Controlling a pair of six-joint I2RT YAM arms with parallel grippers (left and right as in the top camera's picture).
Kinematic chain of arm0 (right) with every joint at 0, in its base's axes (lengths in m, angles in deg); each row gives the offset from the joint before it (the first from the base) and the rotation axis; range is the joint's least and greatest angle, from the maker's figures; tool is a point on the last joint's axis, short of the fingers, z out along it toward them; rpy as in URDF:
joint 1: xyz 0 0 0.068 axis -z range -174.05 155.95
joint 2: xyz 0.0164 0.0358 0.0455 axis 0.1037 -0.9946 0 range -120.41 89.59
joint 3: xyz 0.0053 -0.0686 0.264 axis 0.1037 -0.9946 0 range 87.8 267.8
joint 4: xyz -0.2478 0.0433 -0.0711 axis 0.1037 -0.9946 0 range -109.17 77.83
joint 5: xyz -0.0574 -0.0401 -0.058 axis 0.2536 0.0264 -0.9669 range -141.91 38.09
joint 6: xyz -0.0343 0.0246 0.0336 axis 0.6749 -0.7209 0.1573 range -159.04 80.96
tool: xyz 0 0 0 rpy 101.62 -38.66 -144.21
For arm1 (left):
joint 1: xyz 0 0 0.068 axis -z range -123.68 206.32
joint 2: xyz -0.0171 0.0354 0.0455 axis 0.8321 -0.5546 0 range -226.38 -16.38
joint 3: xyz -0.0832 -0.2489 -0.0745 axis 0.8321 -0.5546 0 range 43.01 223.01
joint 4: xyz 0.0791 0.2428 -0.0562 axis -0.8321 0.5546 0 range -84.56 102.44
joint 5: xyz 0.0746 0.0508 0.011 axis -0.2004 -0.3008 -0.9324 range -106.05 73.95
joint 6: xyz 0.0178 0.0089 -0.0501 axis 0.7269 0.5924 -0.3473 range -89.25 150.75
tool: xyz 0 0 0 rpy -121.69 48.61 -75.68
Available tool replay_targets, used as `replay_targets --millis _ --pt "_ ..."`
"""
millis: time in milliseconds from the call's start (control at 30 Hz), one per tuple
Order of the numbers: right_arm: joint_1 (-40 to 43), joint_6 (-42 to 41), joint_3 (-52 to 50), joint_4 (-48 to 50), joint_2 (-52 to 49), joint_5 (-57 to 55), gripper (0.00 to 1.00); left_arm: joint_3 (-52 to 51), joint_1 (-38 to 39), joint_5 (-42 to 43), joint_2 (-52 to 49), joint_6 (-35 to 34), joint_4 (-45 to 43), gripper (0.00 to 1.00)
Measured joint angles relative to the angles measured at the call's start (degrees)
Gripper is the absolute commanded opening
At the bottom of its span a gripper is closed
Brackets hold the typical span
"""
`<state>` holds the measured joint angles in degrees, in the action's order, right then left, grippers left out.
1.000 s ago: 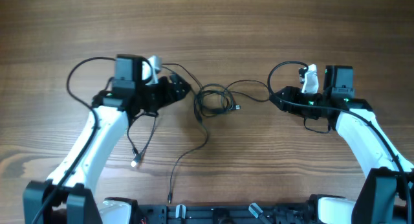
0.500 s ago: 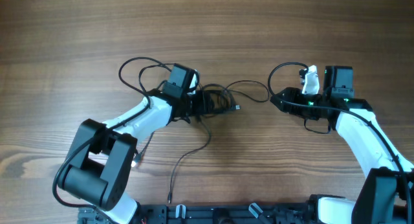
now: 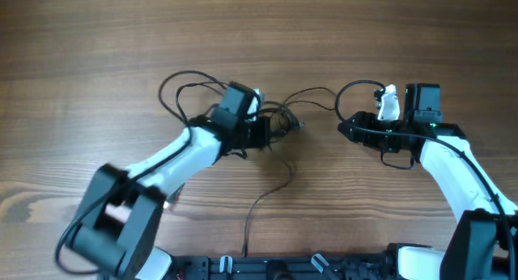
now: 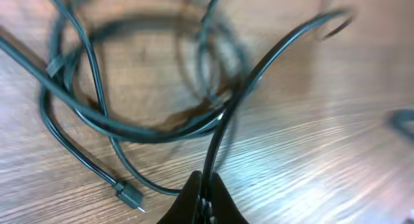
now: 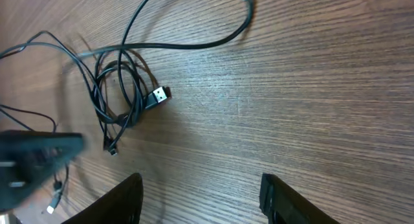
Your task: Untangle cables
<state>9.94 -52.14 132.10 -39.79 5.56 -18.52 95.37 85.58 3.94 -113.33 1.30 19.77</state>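
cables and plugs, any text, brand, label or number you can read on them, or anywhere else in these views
No readable text in any view.
cables: plain black, no print visible.
USB plug: no marking can be made out; too small to tell.
small plug: blurred, nothing legible.
robot arms: no label or number shows from overhead.
table: bare wood grain, no signs.
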Motion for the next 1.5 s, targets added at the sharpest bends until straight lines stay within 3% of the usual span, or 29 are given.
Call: replay_targets --millis 167,200,267,300,367,500,633,767,1100,1200,1333,1467,1500 --pt "-7.7 0.0 0.0 4.1 0.0 -0.4 0.60 0.4 -6.3 2.7 14.5 0.0 2.0 0.08" --pt "-11.7 -0.1 0.0 6.7 0.0 -1.2 0.60 0.4 -8.6 2.6 17.1 0.0 3.3 0.17" --pt "-15.9 -1.0 0.0 10.0 0.0 -5.3 0.61 0.5 -11.5 1.3 18.2 0.0 5.3 0.21" --pt "-19.4 -1.4 0.0 12.4 -0.1 -8.6 0.61 0.5 -14.4 -1.3 18.3 0.2 6.8 0.41" --pt "-23.7 -1.8 0.0 14.9 -0.2 -13.8 0.61 0.5 -18.9 -4.8 18.3 -0.7 8.5 0.45" --pt "-29.0 -2.0 0.0 23.4 -0.5 -21.9 0.52 0.6 -21.1 -6.7 18.4 -2.9 12.5 0.42" --pt "-29.0 -2.2 0.0 25.2 -4.9 -23.3 0.46 0.6 -15.5 -6.7 18.3 -3.3 14.4 0.37" --pt "-29.0 -2.0 0.0 28.2 -10.8 -23.3 0.44 0.6 -11.7 -6.6 15.9 -3.5 14.4 0.36" --pt "-29.0 -2.0 0.0 33.2 -17.2 -23.1 0.43 0.6 -11.6 -6.7 13.8 -3.5 13.8 0.36" --pt "-29.0 -2.0 0.0 38.1 -18.2 -23.1 0.33 0.6 -11.6 -6.7 13.8 -3.5 13.8 0.36" --pt "-29.0 -2.0 0.0 39.2 -19.3 -23.1 0.31 0.6 -11.6 -6.7 13.8 -3.5 13.8 0.36" --pt "-29.0 -2.1 0.4 39.9 -21.5 -22.9 0.06 0.6 -11.6 -6.7 13.8 -3.5 13.7 0.37" --pt "-29.0 -2.0 0.4 40.0 -21.7 -22.6 0.04 0.6 -11.6 -6.7 13.8 -3.5 13.8 0.37"
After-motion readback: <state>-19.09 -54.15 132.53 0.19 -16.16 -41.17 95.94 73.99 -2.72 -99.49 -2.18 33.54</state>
